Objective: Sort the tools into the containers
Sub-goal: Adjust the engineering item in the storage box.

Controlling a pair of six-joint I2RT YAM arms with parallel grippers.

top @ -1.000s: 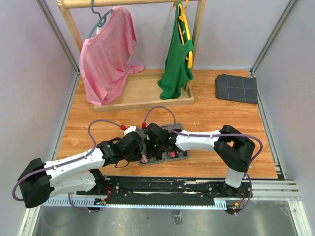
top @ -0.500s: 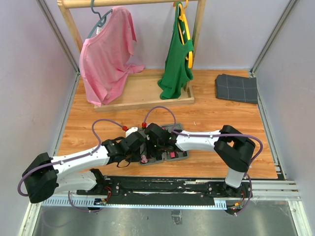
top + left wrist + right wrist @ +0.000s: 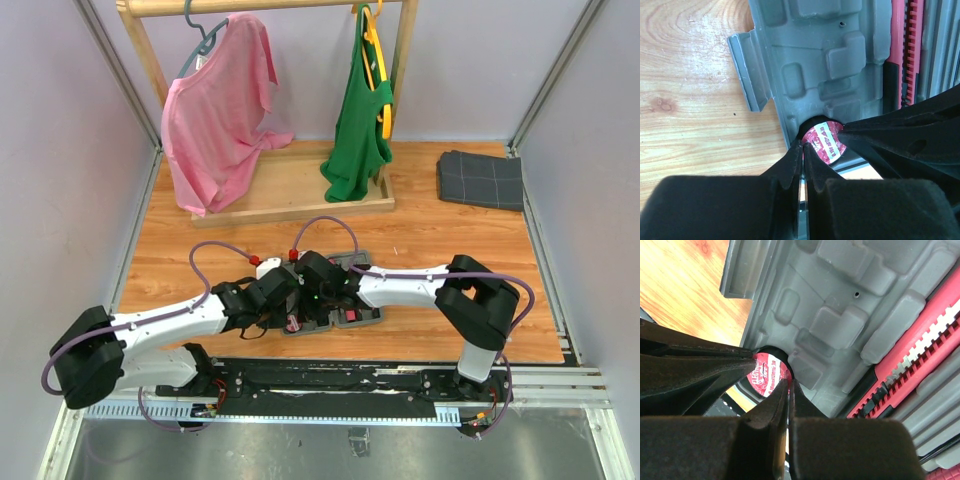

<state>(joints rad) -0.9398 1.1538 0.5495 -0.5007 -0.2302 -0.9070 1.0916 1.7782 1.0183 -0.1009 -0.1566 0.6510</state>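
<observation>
Touching the round red piece (image 3: pixel 824 143) with jaws pinched together and empty, my left gripper (image 3: pixel 803 146) and right gripper (image 3: pixel 786 383) meet at its recess in the grey tool case (image 3: pixel 840 50), midway along the desk's near edge

The moulded plastic tool case (image 3: pixel 840 55) is plain grey. Lower centre in the left wrist view, the small round piece (image 3: pixel 823 144) is pinkish red, crossed by a white band with red lettering. Upper right, the long knife-like tool (image 3: pixel 896 30) is red with a pale grey toothed strip. The wooden table (image 3: pixel 690 100) is pale orange with darker grain. Overhead, upper right, the folded cloth (image 3: pixel 480 180) is dark grey with pale grid lines.
</observation>
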